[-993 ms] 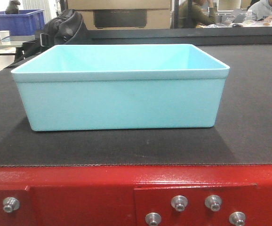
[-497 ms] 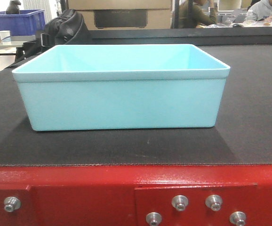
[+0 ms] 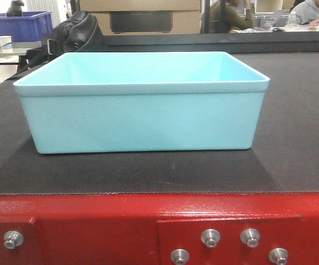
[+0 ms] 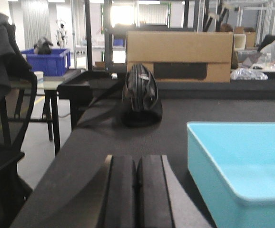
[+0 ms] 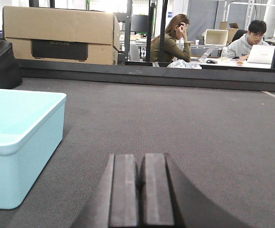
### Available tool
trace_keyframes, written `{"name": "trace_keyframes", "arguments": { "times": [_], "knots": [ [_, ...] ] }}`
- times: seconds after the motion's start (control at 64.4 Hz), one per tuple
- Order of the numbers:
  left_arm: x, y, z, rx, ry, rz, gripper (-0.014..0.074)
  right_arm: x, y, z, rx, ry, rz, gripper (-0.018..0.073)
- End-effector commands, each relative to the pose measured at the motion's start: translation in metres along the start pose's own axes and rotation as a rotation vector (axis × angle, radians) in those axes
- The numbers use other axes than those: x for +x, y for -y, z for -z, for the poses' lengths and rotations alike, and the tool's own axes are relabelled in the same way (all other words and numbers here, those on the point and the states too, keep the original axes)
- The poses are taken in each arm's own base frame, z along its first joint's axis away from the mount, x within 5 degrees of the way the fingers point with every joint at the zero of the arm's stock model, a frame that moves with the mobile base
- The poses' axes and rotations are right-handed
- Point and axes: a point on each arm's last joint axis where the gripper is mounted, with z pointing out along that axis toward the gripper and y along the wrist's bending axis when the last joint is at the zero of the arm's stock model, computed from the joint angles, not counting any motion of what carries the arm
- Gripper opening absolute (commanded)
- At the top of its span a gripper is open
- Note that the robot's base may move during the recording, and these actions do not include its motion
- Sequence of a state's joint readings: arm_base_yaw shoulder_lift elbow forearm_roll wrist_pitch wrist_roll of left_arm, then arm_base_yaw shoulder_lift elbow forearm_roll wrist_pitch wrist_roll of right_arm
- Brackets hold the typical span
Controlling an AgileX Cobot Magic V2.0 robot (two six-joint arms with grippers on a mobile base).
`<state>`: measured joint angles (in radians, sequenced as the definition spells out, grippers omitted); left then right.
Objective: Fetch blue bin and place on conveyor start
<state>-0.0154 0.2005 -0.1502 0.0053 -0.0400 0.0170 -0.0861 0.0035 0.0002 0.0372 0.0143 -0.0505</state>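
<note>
Turquoise blue bin (image 3: 142, 113) stands on the conveyor start (image 3: 165, 174), near its red frame (image 3: 93, 226).
My left gripper (image 4: 137, 199) and right gripper (image 5: 140, 197) are both closed, empty, each beside the bin.

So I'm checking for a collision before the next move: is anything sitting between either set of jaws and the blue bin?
Nothing visible. The bin rests on the belt; only bare belt separates it from the left gripper and right gripper, both shut.
</note>
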Motion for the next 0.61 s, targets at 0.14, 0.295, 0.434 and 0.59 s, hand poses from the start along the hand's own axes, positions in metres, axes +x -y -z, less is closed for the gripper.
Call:
{"name": "trace_keyframes", "arguments": {
  "times": [0.14,0.295,0.434,0.59],
  "knots": [
    [0.022,0.0,0.016,-0.003,0.004,0.001,-0.0111,-0.002,0.0,0.0,0.002,0.026,0.001,-0.0162],
    [0.041,0.001,0.019,-0.002,0.003,0.06,-0.0111,-0.002,0.0,0.0,0.002,0.026,0.001,-0.0162],
    [0.039,0.001,0.019,-0.002,0.025,0.121,-0.0111,-0.002,0.0,0.0,0.002,0.026,0.001,-0.0162],
    [0.039,0.001,0.019,-0.002,0.028,0.115,-0.0111,-0.002,0.0,0.0,0.002,0.026,0.001,-0.0162]
  ]
}}
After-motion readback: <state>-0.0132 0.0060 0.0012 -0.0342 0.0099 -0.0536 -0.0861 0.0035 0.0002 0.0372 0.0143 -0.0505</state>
